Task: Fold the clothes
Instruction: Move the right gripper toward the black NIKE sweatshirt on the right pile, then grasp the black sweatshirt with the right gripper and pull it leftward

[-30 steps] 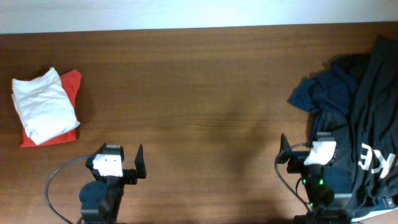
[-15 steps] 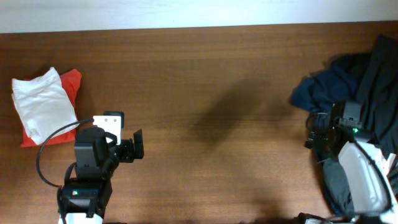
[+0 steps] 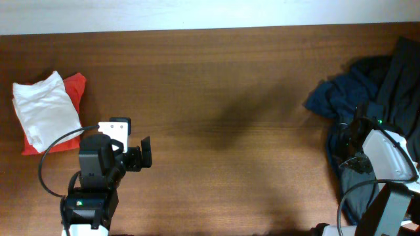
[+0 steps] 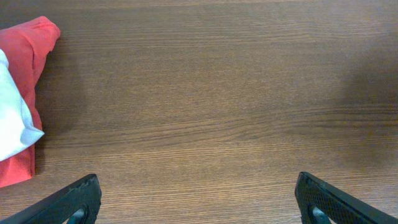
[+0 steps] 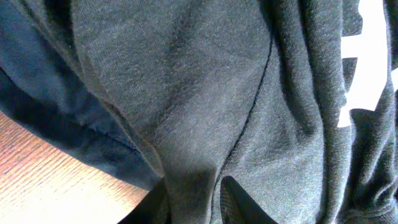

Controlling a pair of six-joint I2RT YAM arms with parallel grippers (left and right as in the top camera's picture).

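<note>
A heap of unfolded clothes lies at the table's right edge: a navy garment [image 3: 338, 98] and a black garment [image 3: 400, 85] with white lettering [image 5: 367, 81]. My right gripper [image 3: 348, 141] sits at the heap's left side. In the right wrist view its jaws [image 5: 193, 199] are partly open around a raised fold of the black garment [image 5: 205, 81], with the navy cloth [image 5: 37, 81] beside it. My left gripper [image 3: 141, 157] hovers over bare wood at lower left, open and holding nothing [image 4: 196, 186].
A folded white garment [image 3: 42, 108] rests on a folded red one [image 3: 75, 88] at the far left, also in the left wrist view as red cloth [image 4: 31, 50] and white cloth [image 4: 9, 118]. Brown wooden tabletop [image 3: 223, 98] spans between the arms.
The right arm reached into the heap and its jaws narrowed around a fold of the black garment. The left arm rose and moved forward at first, then stayed still.
</note>
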